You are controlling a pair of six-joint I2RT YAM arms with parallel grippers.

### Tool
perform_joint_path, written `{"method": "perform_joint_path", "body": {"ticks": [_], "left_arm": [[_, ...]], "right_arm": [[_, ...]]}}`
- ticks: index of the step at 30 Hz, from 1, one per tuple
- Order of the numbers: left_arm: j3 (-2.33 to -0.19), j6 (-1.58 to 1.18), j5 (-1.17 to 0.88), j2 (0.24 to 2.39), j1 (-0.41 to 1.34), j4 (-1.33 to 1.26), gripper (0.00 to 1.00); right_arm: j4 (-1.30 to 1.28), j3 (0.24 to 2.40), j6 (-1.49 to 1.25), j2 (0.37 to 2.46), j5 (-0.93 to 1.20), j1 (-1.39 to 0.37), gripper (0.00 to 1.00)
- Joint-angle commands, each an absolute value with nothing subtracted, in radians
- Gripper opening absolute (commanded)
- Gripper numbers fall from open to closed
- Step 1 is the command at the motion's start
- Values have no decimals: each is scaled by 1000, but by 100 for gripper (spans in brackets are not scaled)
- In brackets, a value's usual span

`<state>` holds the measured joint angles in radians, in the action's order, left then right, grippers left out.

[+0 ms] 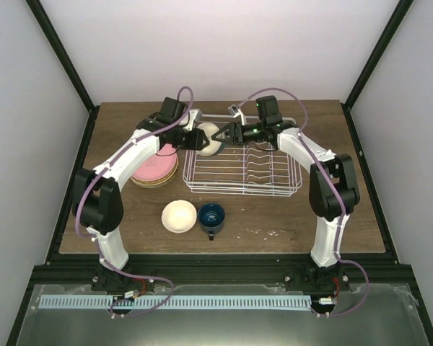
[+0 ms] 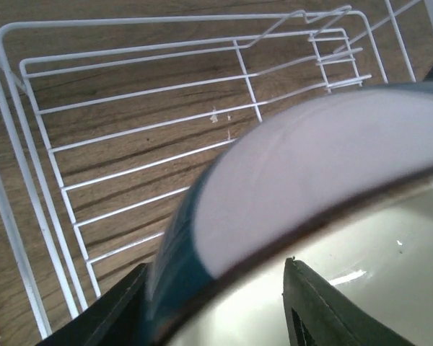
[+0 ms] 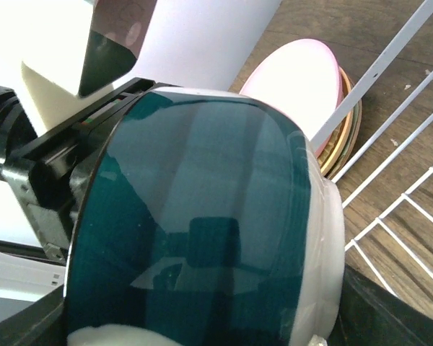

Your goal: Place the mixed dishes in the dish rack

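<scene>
The white-and-blue bowl (image 1: 210, 139) hangs tilted over the left end of the white wire dish rack (image 1: 274, 180). My left gripper (image 1: 197, 137) is half open around its rim; in the left wrist view (image 2: 216, 265) one finger is outside and one inside the bowl (image 2: 310, 166). My right gripper (image 1: 225, 134) is open right next to the bowl's other side; the teal base (image 3: 202, 238) fills its view (image 3: 202, 295). The pink plate (image 1: 154, 168) lies on the tan-yellow plate (image 1: 170, 179) left of the rack. The cream bowl (image 1: 179, 216) and the dark blue mug (image 1: 211, 216) stand in front.
The rack's plate prongs (image 1: 263, 162) fill its right half. Its bare wire floor (image 2: 130, 122) lies under the bowl. The plate stack (image 3: 296, 79) and a rack rail (image 3: 390, 65) show behind the bowl in the right wrist view. Dark frame posts stand at the table's back corners.
</scene>
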<state>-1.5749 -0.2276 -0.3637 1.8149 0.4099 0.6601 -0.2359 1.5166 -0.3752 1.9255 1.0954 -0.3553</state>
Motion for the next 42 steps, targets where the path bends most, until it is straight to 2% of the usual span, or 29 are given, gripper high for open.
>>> {"method": "perform_joint_path", "body": {"ticks": [1,4,7,16,23,34,42], "left_arm": [[-1565,-216,-376,1776,414,651,57],[-1555,-224,-337,1749,408,652,83],[-1553,-233,-324,1712,387,657,99],[-1548,-212,-283,1547,269,731,100],[-1549,-174,-199,1493,224,790,100],[-1525,-201,-119,1455,215,800,100],[-1486,-207,-116,1429,211,798,100]], "right_arm": [[-272,1610,-313,1947,1086,-365,58],[-333,1644,-268,1959,1030,-366,57],[-408,1677,-222,1968,955,-365,58],[-599,1794,-106,1968,675,-367,58],[-762,1960,31,1993,228,-468,58],[-702,1933,167,1995,-305,-650,57],[-629,1874,255,2062,-557,-719,57]]}}
